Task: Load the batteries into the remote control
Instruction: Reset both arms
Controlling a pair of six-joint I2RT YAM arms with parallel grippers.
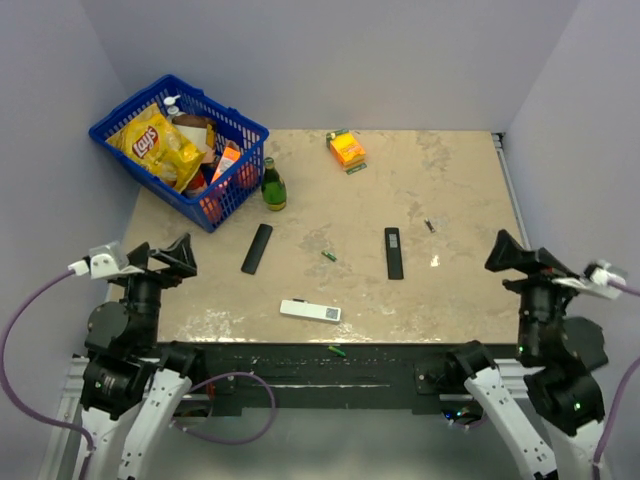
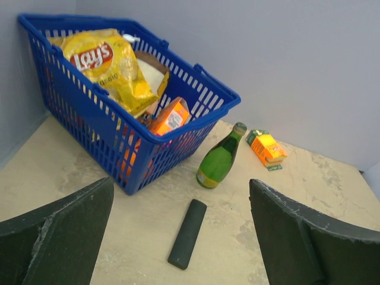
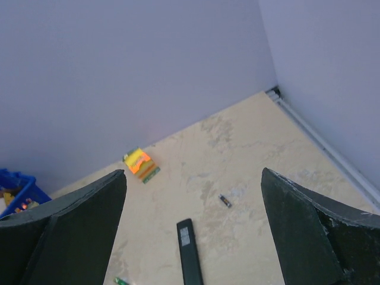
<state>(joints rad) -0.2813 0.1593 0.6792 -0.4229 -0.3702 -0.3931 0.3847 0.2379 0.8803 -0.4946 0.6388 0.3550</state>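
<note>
Both arms sit at the near corners, the left gripper (image 1: 160, 256) at 8 o'clock and the right gripper (image 1: 522, 262) at 4. The jaws of each are spread wide and hold nothing, probably to keep the table open to view.

The near battery (image 1: 337, 350) lies at the 6 o'clock edge, with a white remote (image 1: 310, 311) just past it. In the middle of the table, the middle battery (image 1: 329, 256) lies between two black bars. The black remote (image 1: 394, 252) toward 3 has a pale panel facing up and is probably the one to load. A plain black bar (image 1: 257, 248) lies toward 9. The far battery (image 1: 355, 168) lies just past the black remote, and an orange pack (image 1: 345, 148) is at 12.
</note>
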